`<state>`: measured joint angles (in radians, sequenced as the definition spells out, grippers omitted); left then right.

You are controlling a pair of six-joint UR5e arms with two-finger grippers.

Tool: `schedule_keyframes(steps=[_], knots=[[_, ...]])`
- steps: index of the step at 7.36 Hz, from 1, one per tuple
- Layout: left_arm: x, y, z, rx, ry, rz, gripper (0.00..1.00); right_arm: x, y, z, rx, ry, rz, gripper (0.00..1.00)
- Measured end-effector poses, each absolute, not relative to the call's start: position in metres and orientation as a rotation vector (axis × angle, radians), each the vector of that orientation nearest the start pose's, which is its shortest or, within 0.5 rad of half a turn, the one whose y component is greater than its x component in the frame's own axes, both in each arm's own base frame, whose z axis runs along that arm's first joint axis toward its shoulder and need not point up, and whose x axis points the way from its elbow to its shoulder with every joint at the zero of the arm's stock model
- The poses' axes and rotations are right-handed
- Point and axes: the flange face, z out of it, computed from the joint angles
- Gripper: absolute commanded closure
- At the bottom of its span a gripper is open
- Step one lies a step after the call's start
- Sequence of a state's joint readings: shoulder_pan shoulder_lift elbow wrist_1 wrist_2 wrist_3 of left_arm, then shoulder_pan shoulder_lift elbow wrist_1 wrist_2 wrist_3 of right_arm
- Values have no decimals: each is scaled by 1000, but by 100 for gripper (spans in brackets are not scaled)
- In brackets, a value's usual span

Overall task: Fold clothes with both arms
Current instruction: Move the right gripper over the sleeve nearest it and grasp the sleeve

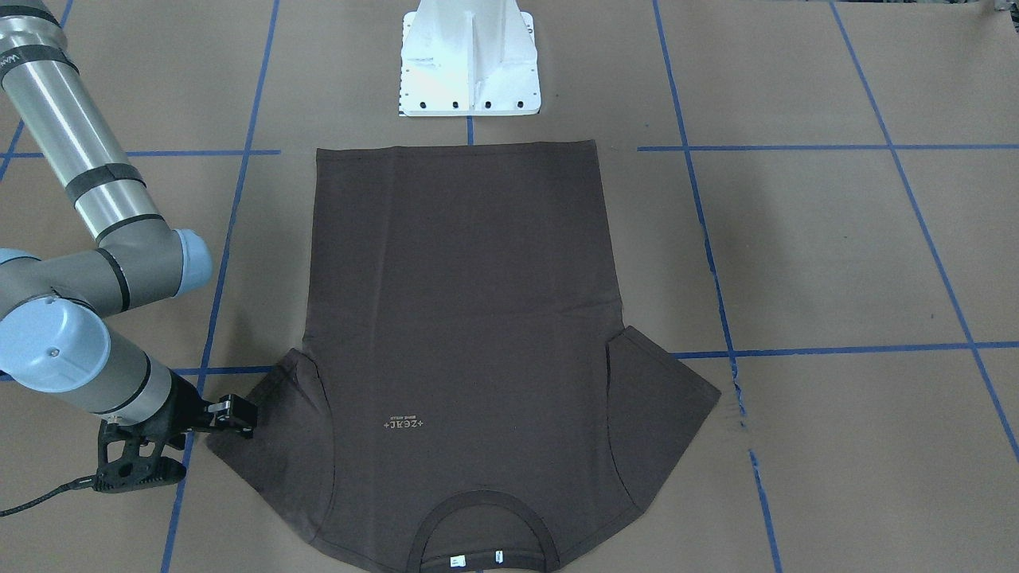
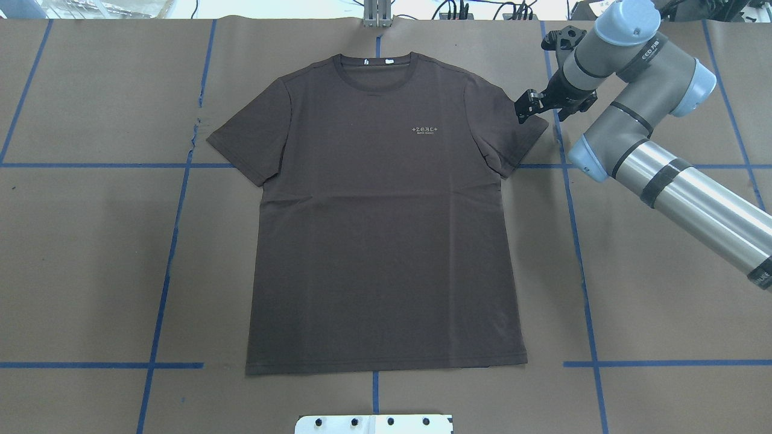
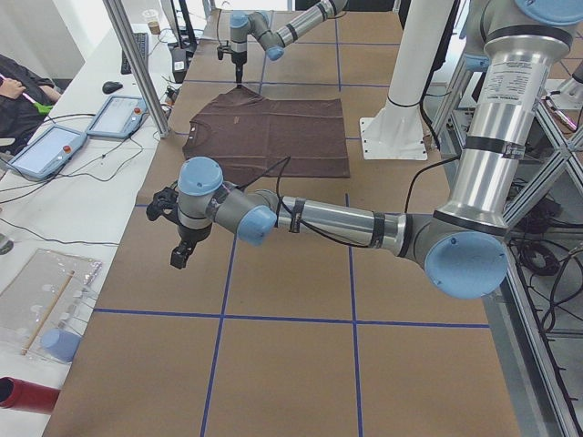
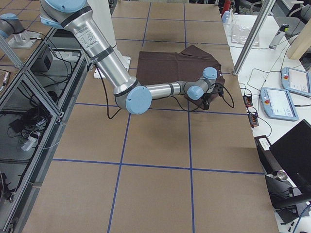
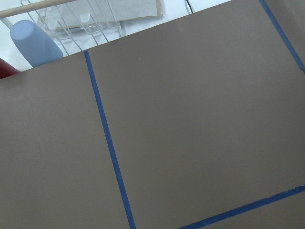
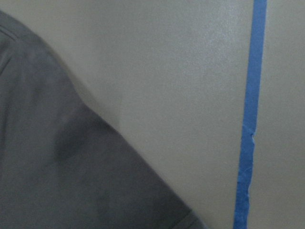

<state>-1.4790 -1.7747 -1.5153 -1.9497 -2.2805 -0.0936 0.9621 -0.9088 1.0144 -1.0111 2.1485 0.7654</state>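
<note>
The dark brown T-shirt (image 2: 386,229) lies flat and face up mid-desk (image 2: 90,253), with its hem toward the white pedestal (image 2: 374,424). Its pale chest lettering (image 2: 424,129) reads roughly "+zekt+", but the line beneath it and the neck tags (image 2: 377,61) are too small to read. The right hand (image 2: 522,108) is at the sleeve's outer edge and the left hand (image 3: 181,253) hangs over bare desk well apart; I cannot tell whether either is clenched or released.

You face a dark brown T-shirt (image 2: 386,241) with pale chest lettering (image 2: 427,130) and white neck tags (image 2: 390,61), on tan paper (image 2: 84,259) gridded with blue tape (image 2: 90,364); silver-grey right arm (image 2: 699,208), light-blue caps (image 2: 627,13).
</note>
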Motion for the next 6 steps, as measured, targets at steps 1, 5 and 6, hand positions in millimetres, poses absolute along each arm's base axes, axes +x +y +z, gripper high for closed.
schedule_keyframes(steps=[1, 5, 6], knots=[[-14, -602, 535, 440, 737, 186, 0, -383, -686, 466, 139, -832, -42, 22], [-14, -602, 534, 442, 737, 186, 0, -383, -686, 470, 132, -828, -41, 100], [-14, -602, 534, 442, 737, 186, 0, -384, -686, 468, 135, -830, -42, 100]])
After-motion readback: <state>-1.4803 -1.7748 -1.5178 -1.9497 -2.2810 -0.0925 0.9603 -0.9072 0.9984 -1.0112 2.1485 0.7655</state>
